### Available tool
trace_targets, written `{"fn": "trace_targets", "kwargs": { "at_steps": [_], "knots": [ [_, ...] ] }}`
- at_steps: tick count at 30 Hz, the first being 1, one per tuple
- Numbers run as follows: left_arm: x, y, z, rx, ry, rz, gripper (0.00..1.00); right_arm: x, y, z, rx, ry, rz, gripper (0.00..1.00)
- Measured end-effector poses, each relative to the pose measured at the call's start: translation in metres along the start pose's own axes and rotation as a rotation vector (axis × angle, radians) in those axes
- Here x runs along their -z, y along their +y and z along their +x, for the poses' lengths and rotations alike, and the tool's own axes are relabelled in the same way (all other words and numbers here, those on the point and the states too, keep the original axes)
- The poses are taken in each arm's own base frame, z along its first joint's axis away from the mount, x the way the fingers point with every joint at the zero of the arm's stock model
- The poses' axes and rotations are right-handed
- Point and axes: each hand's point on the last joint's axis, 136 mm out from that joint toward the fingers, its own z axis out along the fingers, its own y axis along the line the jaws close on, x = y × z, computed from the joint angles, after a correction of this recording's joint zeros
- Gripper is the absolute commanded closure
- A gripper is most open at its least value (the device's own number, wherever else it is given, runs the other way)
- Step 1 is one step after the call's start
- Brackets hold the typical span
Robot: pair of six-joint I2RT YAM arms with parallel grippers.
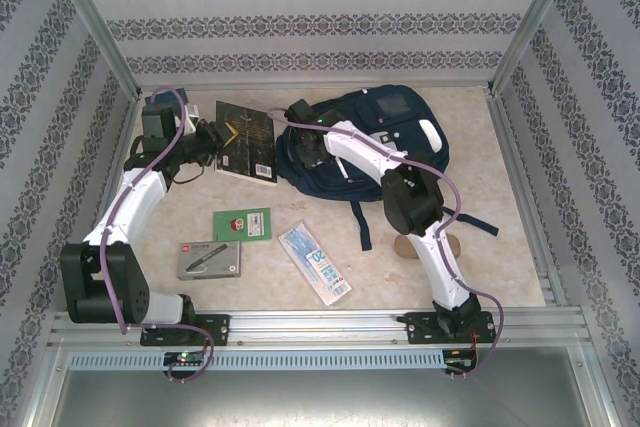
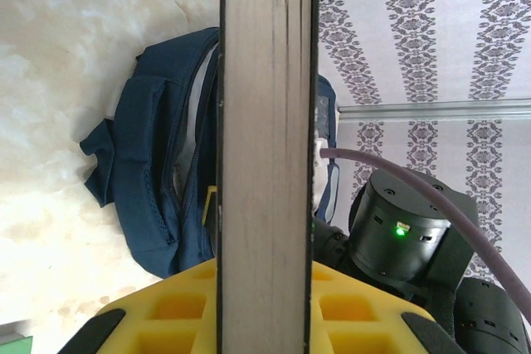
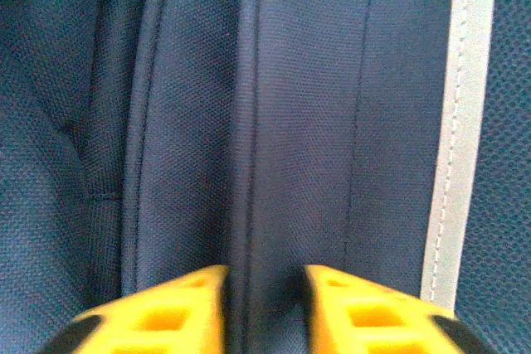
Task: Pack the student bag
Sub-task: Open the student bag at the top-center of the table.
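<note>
The student bag [image 1: 385, 137] lies toward the far edge of the table [image 1: 500, 267], right of centre. At its left rim the right gripper [image 1: 310, 150] has its yellow fingers [image 3: 166, 312] drawn nearly together on a ridge of navy fabric, which it should lift up and away so the opening gapes. Just beside the bag, the dark book [image 1: 245, 137] sits edge-on in the left gripper [image 2: 265, 321], fingers pressed on both covers, and is best slid in parallel to the opening once the mouth is wide.

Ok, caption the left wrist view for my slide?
Left pincer clamps a book edge-on, page edges facing the camera, with the navy student bag lying beyond.
</note>
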Motion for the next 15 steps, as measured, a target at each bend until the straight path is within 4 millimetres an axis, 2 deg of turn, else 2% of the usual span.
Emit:
{"fn": "trace_targets", "kwargs": {
  "at_steps": [2, 3, 8, 12, 15],
  "knots": [
    [0.000, 0.001, 0.000, 0.000, 0.001, -0.001, 1.00, 0.000, 0.000, 0.000, 0.002, -0.001, 0.005, 0.98],
    [0.000, 0.001, 0.001, 0.001, 0.002, -0.002, 1.00, 0.001, -0.001, -0.001, -0.001, -0.003, 0.004, 1.00],
    [-0.002, 0.007, 0.003, 0.011, 0.006, -0.008, 1.00, 0.012, -0.001, -0.005, -0.014, -0.019, -0.006, 1.00],
    [-0.006, 0.016, 0.007, 0.039, 0.006, -0.010, 1.00, 0.042, -0.009, -0.016, -0.044, -0.065, -0.046, 1.00],
    [-0.013, 0.020, 0.013, 0.050, 0.005, -0.012, 1.00, 0.076, -0.023, -0.028, -0.084, -0.116, -0.085, 1.00]
  ]
}}
